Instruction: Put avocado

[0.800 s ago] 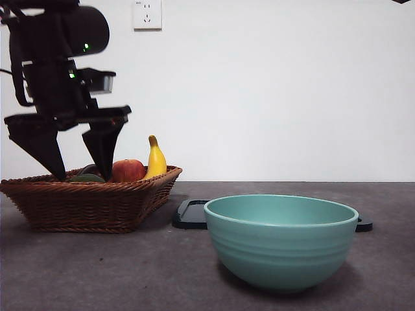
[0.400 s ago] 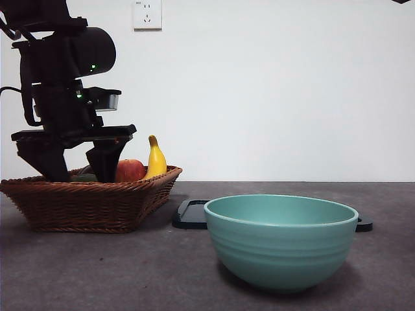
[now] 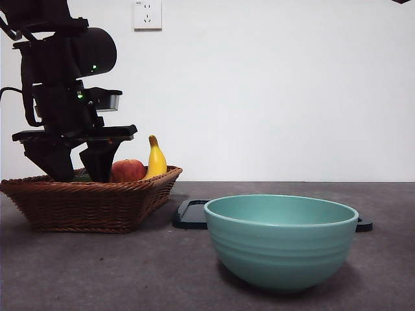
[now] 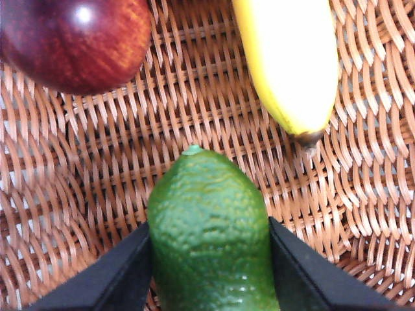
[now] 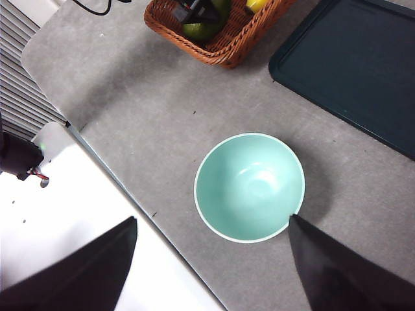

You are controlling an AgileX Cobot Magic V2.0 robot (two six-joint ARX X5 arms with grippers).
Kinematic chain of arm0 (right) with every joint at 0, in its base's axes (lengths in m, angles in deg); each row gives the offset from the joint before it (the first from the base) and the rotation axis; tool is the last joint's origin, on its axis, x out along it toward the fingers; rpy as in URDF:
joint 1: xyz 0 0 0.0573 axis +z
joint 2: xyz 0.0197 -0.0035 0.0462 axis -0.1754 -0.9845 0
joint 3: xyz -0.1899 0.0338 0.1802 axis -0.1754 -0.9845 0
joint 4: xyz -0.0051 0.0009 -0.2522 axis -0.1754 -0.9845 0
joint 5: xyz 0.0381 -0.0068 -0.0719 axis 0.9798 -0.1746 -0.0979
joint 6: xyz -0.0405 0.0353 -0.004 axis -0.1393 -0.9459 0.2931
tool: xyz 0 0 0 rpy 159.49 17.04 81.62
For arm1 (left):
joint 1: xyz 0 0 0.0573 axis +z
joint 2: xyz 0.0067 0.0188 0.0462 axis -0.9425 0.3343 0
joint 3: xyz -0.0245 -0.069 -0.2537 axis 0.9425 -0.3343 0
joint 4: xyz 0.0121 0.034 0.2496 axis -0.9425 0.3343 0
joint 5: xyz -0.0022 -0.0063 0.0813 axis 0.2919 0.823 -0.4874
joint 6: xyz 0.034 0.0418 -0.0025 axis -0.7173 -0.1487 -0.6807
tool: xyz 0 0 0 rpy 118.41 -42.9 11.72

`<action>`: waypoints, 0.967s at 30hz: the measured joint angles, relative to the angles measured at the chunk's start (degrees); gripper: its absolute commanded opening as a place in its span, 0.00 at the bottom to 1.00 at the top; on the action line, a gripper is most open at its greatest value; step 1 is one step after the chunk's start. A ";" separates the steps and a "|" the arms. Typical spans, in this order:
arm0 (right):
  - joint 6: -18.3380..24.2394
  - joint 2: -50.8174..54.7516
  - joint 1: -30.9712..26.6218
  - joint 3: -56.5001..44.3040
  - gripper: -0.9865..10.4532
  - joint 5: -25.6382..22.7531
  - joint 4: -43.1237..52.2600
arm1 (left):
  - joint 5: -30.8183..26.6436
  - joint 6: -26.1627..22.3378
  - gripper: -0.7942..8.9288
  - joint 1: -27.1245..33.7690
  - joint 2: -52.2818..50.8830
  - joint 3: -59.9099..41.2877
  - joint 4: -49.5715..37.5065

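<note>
- While it sits low in the wicker basket at the frame's left, the left claw clamps the avocado (apple and banana beside).
- Right claw spread wide above the teal bowl on the bench.

Even, soft light filled the front view, where the teal bowl cast a faint shadow and the dark arm read as a silhouette. In the left wrist view the apple carried a white glint and looked blurred, the banana nearly washed out.

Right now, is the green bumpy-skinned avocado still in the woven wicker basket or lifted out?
In. The avocado lies on the basket weave, left gripper jaws against both its sides.
</note>
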 measured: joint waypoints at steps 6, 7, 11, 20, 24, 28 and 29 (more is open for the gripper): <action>0.00 0.00 0.00 0.00 0.41 0.00 0.00 | 1.81 0.00 0.26 -1.27 -7.26 -0.02 0.96; 0.00 0.00 0.00 0.00 0.41 0.00 0.02 | 2.56 0.00 0.26 -1.84 -9.27 -0.02 1.11; 0.00 0.00 0.00 0.00 0.41 0.00 0.00 | 6.21 0.00 0.26 -5.14 -15.43 0.09 2.82; 0.00 0.00 0.00 0.00 0.41 -4.28 0.00 | 13.86 0.22 0.26 -17.81 -21.11 0.09 5.51; 0.00 0.00 0.00 0.00 0.41 -6.38 0.02 | 13.88 0.33 0.26 -24.13 -19.26 0.09 4.26; 0.00 0.00 0.00 0.00 0.41 -7.69 0.00 | 13.88 0.46 0.26 -29.99 -12.98 0.09 0.90; 0.00 0.00 0.00 0.00 0.41 -7.69 0.02 | 13.70 0.46 0.26 -30.82 -11.45 0.09 -0.02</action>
